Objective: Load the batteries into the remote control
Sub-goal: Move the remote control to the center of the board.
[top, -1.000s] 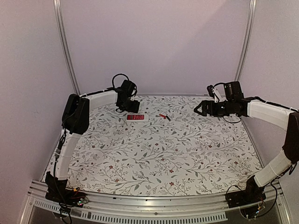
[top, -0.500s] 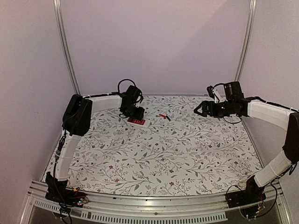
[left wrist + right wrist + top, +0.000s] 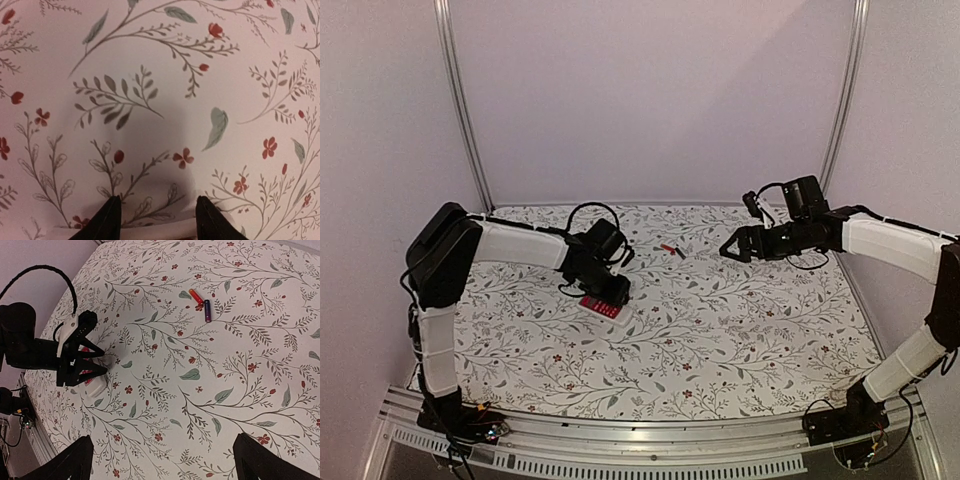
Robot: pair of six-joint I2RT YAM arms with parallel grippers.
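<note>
I count one remote control (image 3: 603, 306), two batteries (image 3: 670, 249) and my two arms over the flowered table (image 3: 740, 340). The remote lies left of centre, red face up, right under the left gripper (image 3: 612, 292). In the left wrist view its fingers (image 3: 107, 222) stand apart with the remote's white edge (image 3: 157, 232) running between them at the bottom of the frame. I cannot tell whether they actually pinch it.

The batteries sit close together near the back of the table, well apart from the remote. In the right wrist view one is red (image 3: 196, 296) and one dark (image 3: 207, 310). The right gripper (image 3: 728, 250) hovers to their right, jaws spread wide and holding nothing.

Compared with a second ago, the remote has come away from the back of the table toward me, along with the left gripper. The batteries have not moved, and the right gripper has edged slightly left.
</note>
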